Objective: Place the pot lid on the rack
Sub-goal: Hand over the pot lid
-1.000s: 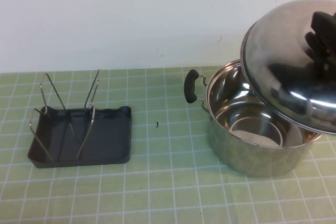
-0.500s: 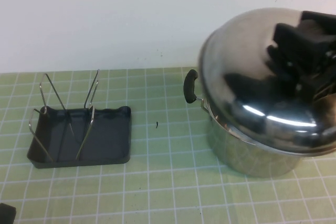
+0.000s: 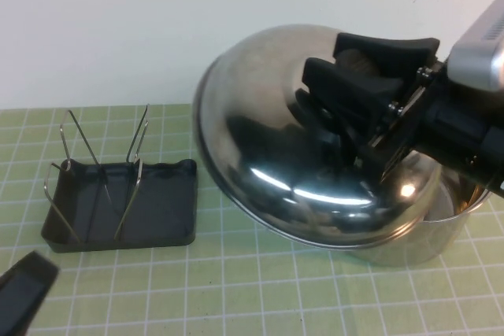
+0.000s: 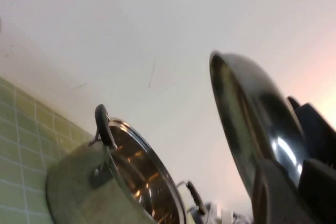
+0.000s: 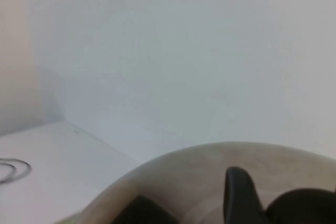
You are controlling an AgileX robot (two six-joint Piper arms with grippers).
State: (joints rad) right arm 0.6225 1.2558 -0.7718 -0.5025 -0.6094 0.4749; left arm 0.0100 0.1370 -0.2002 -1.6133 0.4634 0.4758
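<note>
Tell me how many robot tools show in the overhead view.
2. The right tool holds the pot lid by its knob above the pot. The left tool is at the near left corner, front of the rack.

Setting: staged test bench, not a working kitchen. Evidence: green grid-ruled mat (image 3: 260, 289) covering the table, bare white wall (image 3: 157, 29) at 12 o'clock, and only isolated cookware, a steel pot (image 4: 105, 182).
</note>
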